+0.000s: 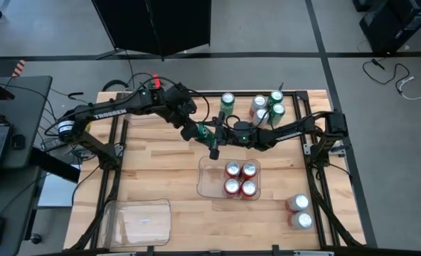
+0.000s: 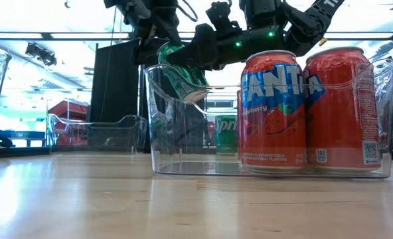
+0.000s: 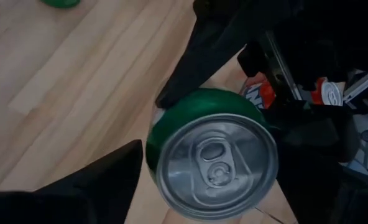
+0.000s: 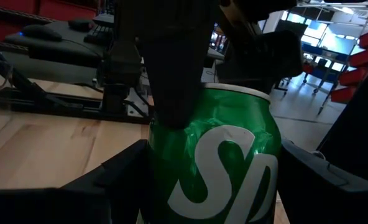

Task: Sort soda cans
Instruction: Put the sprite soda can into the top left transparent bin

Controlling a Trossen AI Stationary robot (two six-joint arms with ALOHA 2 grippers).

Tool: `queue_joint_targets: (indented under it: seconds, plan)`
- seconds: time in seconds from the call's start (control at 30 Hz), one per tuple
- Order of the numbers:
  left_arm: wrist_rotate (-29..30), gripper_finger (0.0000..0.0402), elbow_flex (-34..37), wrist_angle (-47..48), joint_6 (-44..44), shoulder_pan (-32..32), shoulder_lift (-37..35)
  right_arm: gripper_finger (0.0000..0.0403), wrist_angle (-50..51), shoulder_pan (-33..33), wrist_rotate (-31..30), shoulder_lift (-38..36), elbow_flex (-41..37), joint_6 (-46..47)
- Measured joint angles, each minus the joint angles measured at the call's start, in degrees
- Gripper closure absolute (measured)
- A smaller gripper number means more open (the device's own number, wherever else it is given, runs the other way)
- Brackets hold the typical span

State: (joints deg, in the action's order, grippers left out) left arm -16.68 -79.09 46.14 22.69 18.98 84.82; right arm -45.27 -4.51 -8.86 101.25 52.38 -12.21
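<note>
Clear empty tray (image 1: 139, 220) at the front-left corner of the tabletop (image 1: 161, 171). Left arm reaches in from the left edge, and the left claw (image 1: 195, 130) is over the middle, straddling a green can (image 2: 182, 73) that's up in the air and tilted. One left finger (image 3: 196, 62) sits on the can's side and the other is right against it, but I can't tell whether that claw is actually clamped. Right claw (image 1: 212, 139) meets it at the same spot, coming from the right edge, and is clamped on the same can, with a finger pressed to each side of the body. Just in front of that, a second clear tray (image 1: 203, 178) mid-tabletop holds four red cans (image 1: 240, 178) upright in a two-by-two block at its right end; the left end is bare. One green can (image 1: 227, 102) stands alone near the back edge. Further right along the back edge is a tight cluster of two silver cans (image 1: 259, 107) and two green cans (image 1: 276, 104), all upright. At the front-right corner, two more silver cans (image 1: 300, 212) stand upright, touching, outside any tray.
</note>
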Motion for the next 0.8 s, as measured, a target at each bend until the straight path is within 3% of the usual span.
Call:
queue_joint_targets:
  seconds: [0.2, 0.47, 0.8]
  plan:
    - [-0.6, 0.0135, 0.0, 0.2, -0.7, 0.0, 0.0, 0.0117, 0.1, 0.0, 0.0, 0.0, 0.0, -0.1]
    - [-0.3, 0.0137, 0.0, -0.1, -0.4, 0.2, 0.3, 0.0116, 0.2, 0.0, -0.1, 0.0, -0.1, 1.3]
    - [-1.4, 0.0137, 0.2, 0.4, -0.3, 2.2, 0.4, 0.0033, -0.5, 0.1, -2.9, -0.5, 0.1, 4.2]
